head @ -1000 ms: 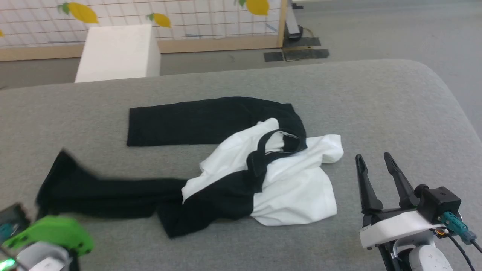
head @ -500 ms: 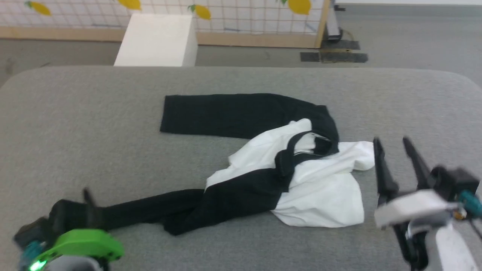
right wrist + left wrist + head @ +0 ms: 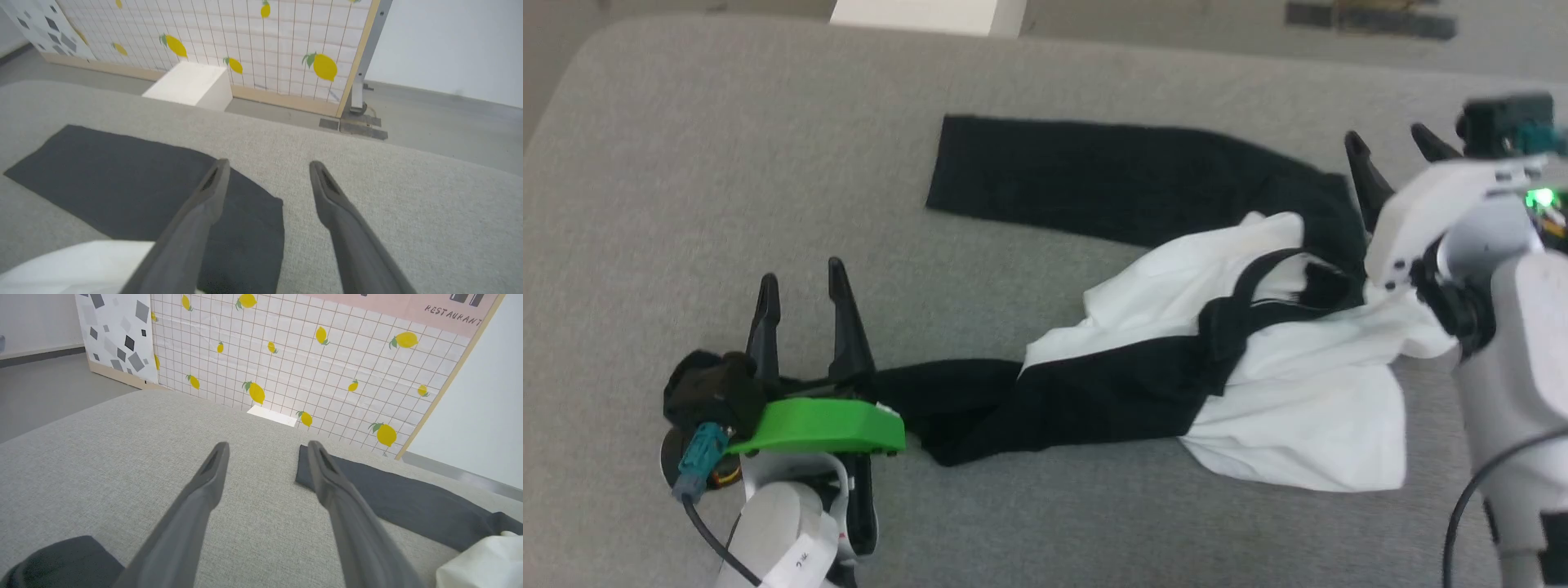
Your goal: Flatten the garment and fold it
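The left gripper [image 3: 802, 274] hangs well above the near left part of the bench [image 3: 686, 122]. Its jaws are spread wide with only bare grey cover between them, and it has hold of nothing. The end of one black sleeve [image 3: 947, 400] lies below its wrist. In the left wrist view dark cloth shows at the bottom left corner, behind the jaws.

From there the garment [image 3: 1298, 408] runs rightward across the middle of the bench. That sleeve is stretched long and rumpled, then comes the white body, bunched and creased, with the black neck trim [image 3: 1221, 327] looped on top. The second sleeve [image 3: 1111, 175] lies flat and smooth along the far side, its cuff pointing left.

The right gripper [image 3: 1388, 137] hangs above the garment's right end, toward the bench's far edge, jaws likewise wide apart and empty. In the right wrist view one jaw is over the flat sleeve, the other over bare cover.

Past the far edge a white box [image 3: 188, 83] stands on the floor [image 3: 429, 110] before a lemon-patterned screen [image 3: 286, 36].
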You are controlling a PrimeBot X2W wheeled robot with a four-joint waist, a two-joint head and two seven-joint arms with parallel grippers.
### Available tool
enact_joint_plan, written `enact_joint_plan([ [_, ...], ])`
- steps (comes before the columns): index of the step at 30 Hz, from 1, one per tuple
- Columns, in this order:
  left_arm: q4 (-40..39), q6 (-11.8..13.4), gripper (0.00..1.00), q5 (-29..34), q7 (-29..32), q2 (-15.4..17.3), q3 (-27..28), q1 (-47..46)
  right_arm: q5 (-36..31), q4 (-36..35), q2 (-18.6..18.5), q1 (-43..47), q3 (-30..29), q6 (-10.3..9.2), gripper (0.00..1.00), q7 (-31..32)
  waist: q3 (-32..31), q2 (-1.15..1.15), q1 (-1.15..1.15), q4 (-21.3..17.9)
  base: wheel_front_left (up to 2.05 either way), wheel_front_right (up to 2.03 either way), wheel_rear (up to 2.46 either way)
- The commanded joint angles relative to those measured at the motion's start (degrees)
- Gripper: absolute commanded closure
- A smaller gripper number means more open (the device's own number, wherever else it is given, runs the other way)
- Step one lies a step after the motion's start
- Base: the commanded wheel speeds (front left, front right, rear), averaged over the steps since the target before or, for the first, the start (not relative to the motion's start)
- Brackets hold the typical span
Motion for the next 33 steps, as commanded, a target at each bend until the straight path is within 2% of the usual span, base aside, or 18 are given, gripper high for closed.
enact_joint_plan([
  [1,-0.2,-0.8,0.0,0.8,-0.2,-0.5,0.6,-1.5,0.4,2.0,-1.0,-2.9,1.6,-0.09,0.0,2.2,6.7,0.61,-0.01,5.5,0.0,0.0,0.0],
  [6,-0.2,-1.9,0.0,0.6,-0.3,-1.1,0.8,-3.3,1.9,6.8,-4.8,-9.3,8.3,-0.09,0.0,9.4,10.1,0.61,-0.01,7.9,0.0,0.0,0.0],
  [15,-1.0,0.0,0.0,-2.2,-0.3,-1.1,-2.0,-5.3,8.4,12.3,-10.5,-14.6,20.2,-0.09,0.0,23.6,12.7,0.61,-0.01,10.2,0.0,0.0,0.0],
  [16,-0.9,0.1,0.0,-2.3,-0.3,-1.1,-2.2,-5.3,9.0,12.7,-11.0,-14.6,20.8,-0.09,0.13,25.1,12.6,0.61,-0.01,10.3,0.0,0.0,0.0],
  [17,-0.8,0.3,0.0,-2.3,-0.3,-1.1,-2.3,-5.3,9.9,13.2,-11.4,-14.4,21.1,-0.09,0.54,26.8,12.2,0.61,-0.01,10.3,0.0,0.0,0.0],
  [18,-0.7,0.4,0.0,-2.3,-0.3,-1.1,-2.3,-5.2,10.6,13.5,-11.7,-14.2,21.1,-0.09,0.73,27.9,11.9,0.61,-0.01,10.2,0.0,0.0,0.0],
  [19,-0.5,0.4,0.0,-2.2,-0.3,-1.1,-2.2,-4.9,11.2,13.6,-11.9,-13.9,21.1,-0.09,0.99,28.7,11.3,0.61,-0.01,10.0,0.0,0.0,0.0],
  [21,-0.2,0.4,0.0,-1.9,-0.3,-1.1,-2.0,-4.4,11.5,12.8,-12.4,-13.7,19.8,-0.09,1.0,26.4,10.3,0.61,-0.01,9.4,0.0,0.0,0.0],
  [24,0.6,0.1,0.0,-1.2,-0.3,-1.1,-1.8,-3.5,11.3,11.4,-12.0,-12.3,15.1,-0.09,1.0,18.0,7.9,0.61,-0.01,8.2,0.0,0.0,0.0],
  [28,1.9,-0.6,0.0,0.4,-0.3,-1.1,-0.8,-1.7,9.4,9.7,-10.5,-7.5,4.5,-0.09,1.0,4.3,3.1,0.61,-0.01,5.9,0.0,0.0,0.0],
  [30,2.4,-1.0,0.0,1.3,-0.3,-1.1,-0.1,-0.5,8.2,8.1,-9.4,-3.8,-1.4,-0.09,1.0,-0.6,0.5,0.61,-0.01,4.5,0.0,0.0,0.0],
  [33,3.2,-1.7,0.0,2.4,-0.3,-1.1,0.9,1.4,6.3,3.8,-7.3,2.6,-9.8,-0.09,1.0,-4.5,-2.8,0.61,-0.01,2.3,0.0,0.0,0.0],
])
